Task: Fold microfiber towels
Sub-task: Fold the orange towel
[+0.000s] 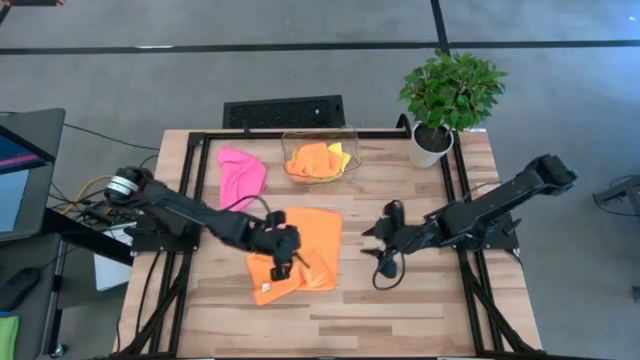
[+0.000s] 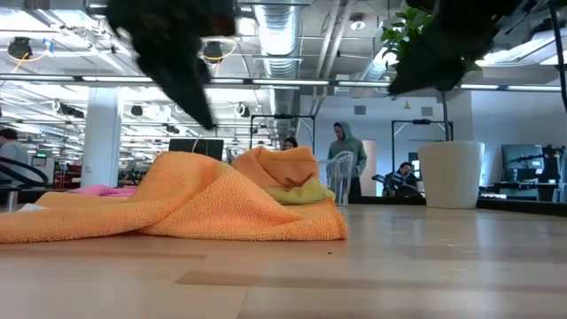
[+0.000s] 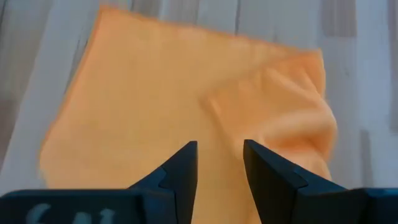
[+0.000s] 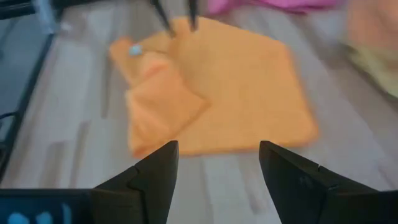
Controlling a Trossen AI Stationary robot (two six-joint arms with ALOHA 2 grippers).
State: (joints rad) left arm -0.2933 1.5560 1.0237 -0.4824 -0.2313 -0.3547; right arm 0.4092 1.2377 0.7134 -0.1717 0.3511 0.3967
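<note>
Orange towel lay mid-table, tilted, its long axis running from the far edge toward the near-left corner, with the near-right corner folded over. The left gripper hovered above that fold, jaws partly apart, holding nothing. The right gripper waited just beside the towel, partly open and empty. The clear bin at the far edge held orange and yellow cloths, bunched and hard to separate; the pink towel lay crumpled left of it.

Bright even overhead light, soft shadows, right wrist view motion-blurred, low view foreground soft
</note>
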